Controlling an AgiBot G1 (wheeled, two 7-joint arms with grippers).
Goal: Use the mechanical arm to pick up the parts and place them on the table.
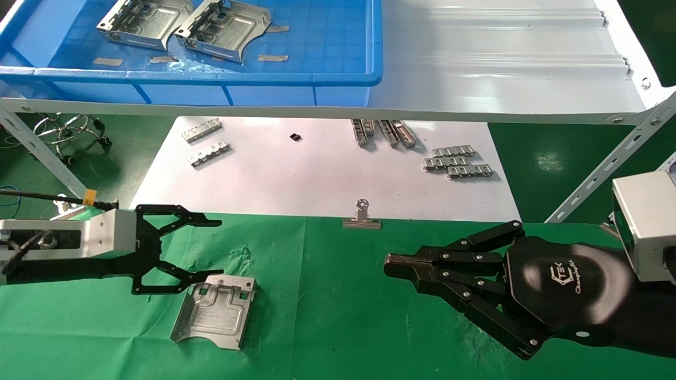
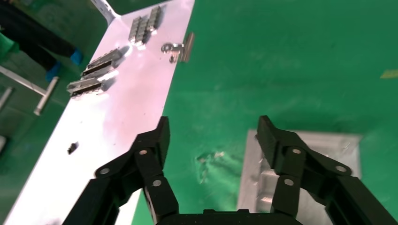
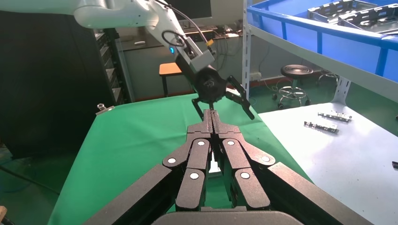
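One silver stamped part (image 1: 214,311) lies flat on the green-clothed table (image 1: 327,322). My left gripper (image 1: 217,248) is open and empty, low over the cloth just behind the part, its nearer finger over the part's tabbed edge. In the left wrist view the open gripper (image 2: 212,126) frames bare cloth, with the part (image 2: 253,180) under one finger. Two more parts (image 1: 142,21) (image 1: 224,26) lie in the blue bin (image 1: 338,79) on the shelf. My right gripper (image 1: 388,264), the glossy black domed hand, hovers at the right with its fingers (image 3: 211,115) pressed together, empty.
A white sheet (image 1: 296,179) behind the cloth holds several small toothed strips (image 1: 457,163) and a binder clip (image 1: 362,216) at its front edge. Slanted shelf braces (image 1: 607,163) (image 1: 37,153) stand at both sides. A yellow mark (image 2: 389,73) shows on the cloth.
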